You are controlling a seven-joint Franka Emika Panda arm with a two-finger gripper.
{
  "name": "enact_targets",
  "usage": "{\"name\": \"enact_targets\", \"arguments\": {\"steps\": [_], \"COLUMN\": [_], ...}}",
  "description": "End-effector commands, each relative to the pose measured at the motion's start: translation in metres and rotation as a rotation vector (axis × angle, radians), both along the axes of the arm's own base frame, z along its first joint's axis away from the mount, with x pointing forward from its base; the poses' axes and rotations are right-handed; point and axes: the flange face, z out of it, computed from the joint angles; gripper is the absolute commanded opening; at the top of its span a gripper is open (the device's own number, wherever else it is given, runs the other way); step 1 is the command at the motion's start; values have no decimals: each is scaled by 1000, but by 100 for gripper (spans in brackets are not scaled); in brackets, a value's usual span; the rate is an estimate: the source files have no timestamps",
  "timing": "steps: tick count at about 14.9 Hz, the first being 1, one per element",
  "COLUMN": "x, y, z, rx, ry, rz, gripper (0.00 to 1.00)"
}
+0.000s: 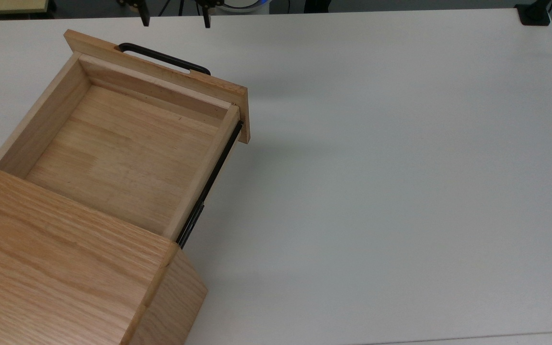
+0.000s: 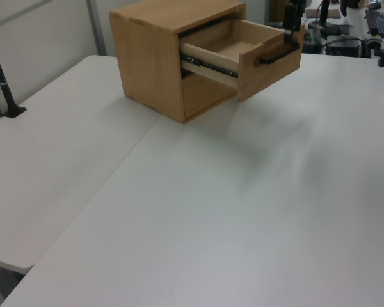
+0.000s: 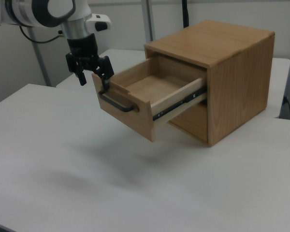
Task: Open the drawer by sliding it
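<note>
Wooden drawer (image 3: 150, 99) slid well out – gripper (image 3: 93, 77) beside its handle (image 3: 117, 102), fingers apart, cropped in top view

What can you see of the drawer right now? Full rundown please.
The drawer is a shallow light-wood box, empty inside, pulled most of the way out of the oak cabinet and hanging level above the white table. Its flat front panel carries a black bar handle; a black rail runs along its side. The open gripper sits just beyond the handle, not touching it.
</note>
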Motion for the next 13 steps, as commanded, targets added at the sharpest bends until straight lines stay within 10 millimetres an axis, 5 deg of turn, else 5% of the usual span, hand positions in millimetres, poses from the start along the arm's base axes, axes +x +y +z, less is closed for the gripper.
{"name": "enact_targets", "arguments": {"steps": [1, 13], "x": [-3, -2], "y": [27, 31], "z": [0, -5], "rx": [-31, -47], "ry": [-18, -3], "rz": [-48, -26], "gripper": [100, 100]}}
